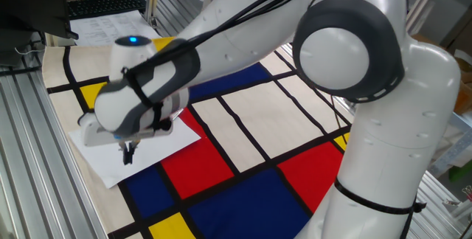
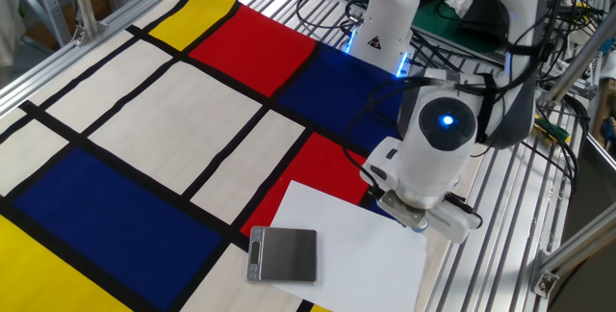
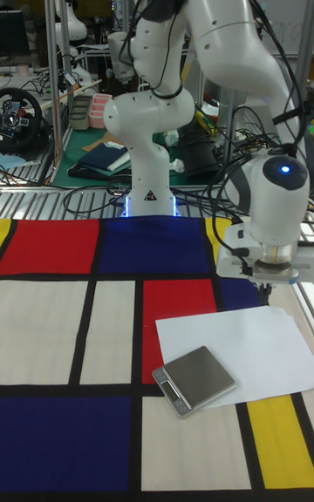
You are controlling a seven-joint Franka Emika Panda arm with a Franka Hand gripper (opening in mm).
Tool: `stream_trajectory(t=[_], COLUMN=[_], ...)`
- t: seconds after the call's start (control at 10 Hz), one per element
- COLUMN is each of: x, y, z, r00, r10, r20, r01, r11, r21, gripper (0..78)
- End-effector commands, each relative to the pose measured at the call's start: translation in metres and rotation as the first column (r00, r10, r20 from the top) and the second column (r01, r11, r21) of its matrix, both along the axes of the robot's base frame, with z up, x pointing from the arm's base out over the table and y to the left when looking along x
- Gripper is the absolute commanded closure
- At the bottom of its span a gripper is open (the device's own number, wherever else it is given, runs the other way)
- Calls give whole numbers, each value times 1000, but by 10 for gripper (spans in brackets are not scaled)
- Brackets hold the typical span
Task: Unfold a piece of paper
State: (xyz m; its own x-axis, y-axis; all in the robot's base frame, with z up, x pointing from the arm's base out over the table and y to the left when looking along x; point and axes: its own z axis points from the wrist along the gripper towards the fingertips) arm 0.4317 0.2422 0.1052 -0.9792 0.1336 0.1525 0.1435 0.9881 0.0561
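While the hand [image 1: 130, 150] hangs just above the piece of paper [image 3: 234, 347], its fingertips point down near the sheet's edge on the rail side, and from where I stand I cannot tell whether the fingers are apart or together; nothing seems to be held. The sheet lies flat and white on the worktop [image 2: 115, 206], at about five o'clock in the tall fixed view, covering part of the red and white panels of the patterned cloth. A small grey block [image 2: 283, 255] rests on the corner of the sheet nearest that camera, at about eight o'clock from the hand.

I see no raised flap, so my guess is that the sheet is close to fully opened, or that the remaining fold is too flat to make out. To do this step well, I would want the fingertips to come down gently at the free edge, catch only the top layer, and carry it over in a low arc without dragging the whole sheet. The block may pin the paper usefully, but pulling against it could tear or crumple the thin sheet.

Round about, the cloth shows red, blue, yellow and white panels with black lines. Metal rails [image 2: 505, 216] run beside it, and cables [image 2: 332, 9] trail near the arm's base.
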Motion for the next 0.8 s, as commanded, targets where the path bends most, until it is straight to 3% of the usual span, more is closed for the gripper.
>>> stream_trajectory(t=[0.1,0.4,0.8], x=[13,22,33], y=[-5,-9,-15], z=[11,17,25], r00=[1000,1000,999], r10=[15,18,41], r20=[-8,-8,-3], r01=[-15,-19,-42], r11=[1000,1000,998], r21=[-3,-8,-45], gripper=[764,764,764])
